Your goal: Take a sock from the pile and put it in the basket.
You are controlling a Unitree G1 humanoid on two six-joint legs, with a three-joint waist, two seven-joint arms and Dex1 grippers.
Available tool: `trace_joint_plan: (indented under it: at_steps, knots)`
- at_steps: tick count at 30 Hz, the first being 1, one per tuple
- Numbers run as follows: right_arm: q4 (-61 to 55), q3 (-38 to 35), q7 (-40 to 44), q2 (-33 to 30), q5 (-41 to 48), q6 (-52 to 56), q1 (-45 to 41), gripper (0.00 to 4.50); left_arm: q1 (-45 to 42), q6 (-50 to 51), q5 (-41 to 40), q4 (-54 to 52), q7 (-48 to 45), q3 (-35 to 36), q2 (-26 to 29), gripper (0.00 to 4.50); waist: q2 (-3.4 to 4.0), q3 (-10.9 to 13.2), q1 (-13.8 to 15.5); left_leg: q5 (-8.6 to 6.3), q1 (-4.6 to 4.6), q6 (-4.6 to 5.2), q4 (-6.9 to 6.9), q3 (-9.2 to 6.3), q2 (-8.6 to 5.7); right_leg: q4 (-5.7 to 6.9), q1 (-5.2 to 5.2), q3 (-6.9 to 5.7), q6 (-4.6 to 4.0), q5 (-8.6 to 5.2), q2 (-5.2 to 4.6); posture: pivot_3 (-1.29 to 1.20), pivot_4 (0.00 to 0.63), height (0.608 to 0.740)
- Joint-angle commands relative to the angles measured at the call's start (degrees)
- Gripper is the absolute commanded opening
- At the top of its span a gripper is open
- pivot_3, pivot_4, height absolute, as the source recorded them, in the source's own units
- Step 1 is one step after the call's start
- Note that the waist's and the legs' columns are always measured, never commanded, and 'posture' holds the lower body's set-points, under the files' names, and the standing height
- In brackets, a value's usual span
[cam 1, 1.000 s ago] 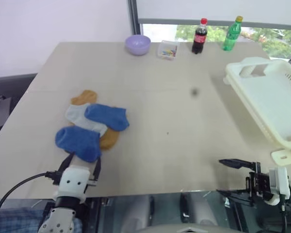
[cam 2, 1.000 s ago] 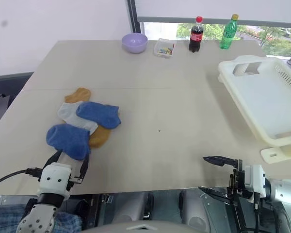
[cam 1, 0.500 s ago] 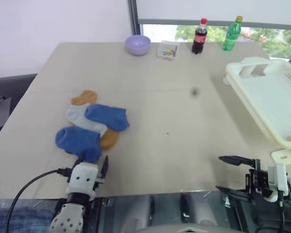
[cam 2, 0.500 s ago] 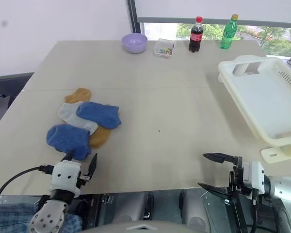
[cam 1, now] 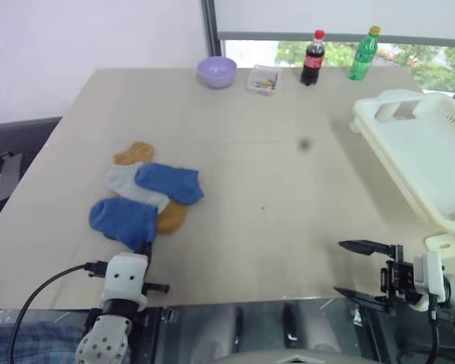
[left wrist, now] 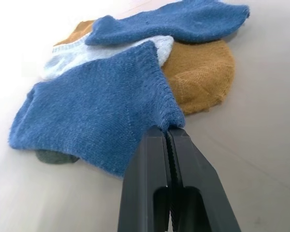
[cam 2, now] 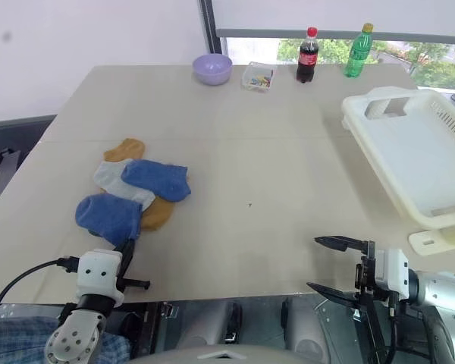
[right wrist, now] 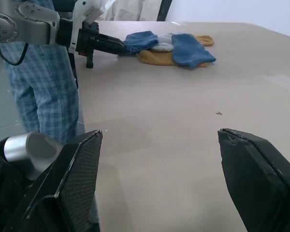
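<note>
left gripper clamped on the near edge of a blue sock of the pile.

the pile is taken as landmark: it lies on the bench, toward its left near part, and is made up of two blue socks, a light grey sock and mustard-orange socks. the left gripper is seen just in front of the pile, its fingers pressed together with the sock's edge pinched between them. the right gripper is held well to the right of the pile, at the bench's near edge, jaws spread wide and holding nothing. the basket is placed far right of the pile, at the bench's right edge.
</note>
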Motion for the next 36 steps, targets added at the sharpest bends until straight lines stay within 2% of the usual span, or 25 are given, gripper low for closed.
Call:
trace_joint_plan:
  at_steps: [1,4,7,19,23,28,32,36]
  knots:
    - [-1.4,-0.2,-0.3,-0.4,0.4,-0.6,0.1,3.92,-0.5,3.1,-3.5,-4.1,-3.7,-3.5,0.9,0.03,-0.01,0.0,0.0,0.00,-0.01,0.00,0.01,0.01,0.00,0.00,0.00,0.00,0.00,0.00,0.00,0.00,0.150,0.735]
    - [-1.3,0.0,-0.3,-0.4,0.2,-0.7,-0.2,3.92,-1.1,5.9,-5.7,-7.3,-7.7,-7.7,2.5,0.03,-0.23,0.1,-0.1,0.06,-0.03,0.10,0.01,0.03,-0.01,-0.01,-0.02,0.02,0.00,0.00,0.00,0.00,0.150,0.735]
    - [-1.2,0.0,-0.5,-0.4,0.2,-0.8,-0.4,3.92,-3.4,13.4,-9.8,-10.6,-9.5,-11.5,2.7,0.03,-0.24,0.2,-0.1,0.13,-0.05,0.22,0.00,0.01,0.00,-0.01,-0.03,0.01,-0.01,0.00,0.01,0.00,0.150,0.735]
    - [-1.4,-0.5,-1.2,-0.7,0.0,-1.0,-0.4,3.92,-24.4,33.6,-21.4,-10.0,-16.2,-19.0,6.0,0.03,-0.22,0.2,-0.1,0.16,0.01,0.26,0.04,-0.01,-0.02,0.08,0.01,0.02,-0.01,0.01,0.13,0.00,0.150,0.735]
    - [-1.8,-0.5,-1.4,-0.7,0.0,-1.0,-0.1,3.92,-31.3,41.1,-24.6,-6.8,-17.3,-23.2,4.7,0.03,-0.23,0.2,-0.1,0.16,0.00,0.26,0.04,0.00,-0.06,0.07,0.01,0.05,-0.02,0.01,0.12,0.00,0.150,0.735]
    - [-2.4,-1.3,-1.5,-0.9,0.3,-1.3,1.2,3.92,-39.2,45.4,-25.9,-2.1,-18.0,-27.3,2.2,0.03,-0.23,0.2,0.0,0.17,0.03,0.27,0.09,-0.04,-0.06,0.12,0.06,0.03,-0.02,0.01,0.16,0.00,0.150,0.735]
    - [-2.4,-1.8,-1.5,-1.3,0.4,-1.2,1.6,3.92,-45.8,54.3,-28.4,1.7,-14.8,-29.6,-4.1,0.03,-0.24,0.2,0.0,0.17,0.06,0.27,0.14,-0.04,-0.07,0.11,0.13,0.04,-0.01,0.02,0.16,0.00,0.150,0.735]
    - [-2.4,-2.1,-1.5,-1.5,0.5,-1.1,1.6,3.92,-50.3,59.7,-29.6,5.2,-14.4,-31.7,-7.6,0.03,-0.26,0.2,-0.1,0.17,0.05,0.27,0.20,-0.07,-0.11,0.12,0.17,0.03,0.00,0.02,0.15,0.00,0.150,0.735]
